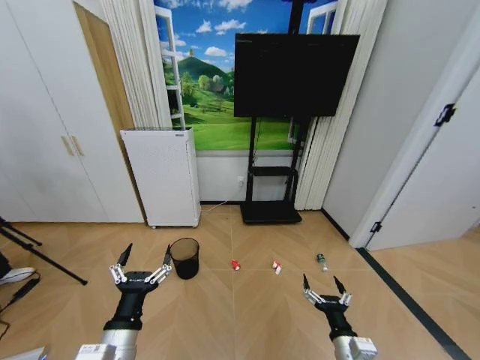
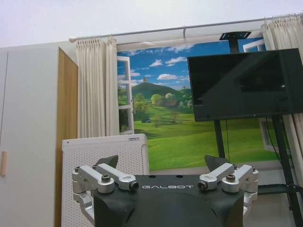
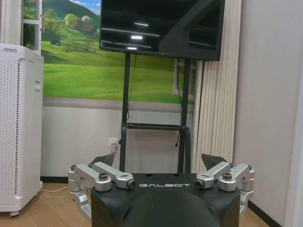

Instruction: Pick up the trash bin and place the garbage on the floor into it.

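the small round black wire-mesh trash bin [image 1: 184,257] stood upright at about one o'clock, on the floor well below and ahead of the spread-open left gripper [image 1: 142,257], while the right gripper [image 1: 323,286], also spread and empty, hung well apart.

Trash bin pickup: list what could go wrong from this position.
1. The left gripper hangs open high up, still well short of the trash bin; a nudge could tip the light wire basket over.
2. The clear bottle lies on its side on the floor and may roll when touched.
3. The two wrappers are small and flat, easy to miss.
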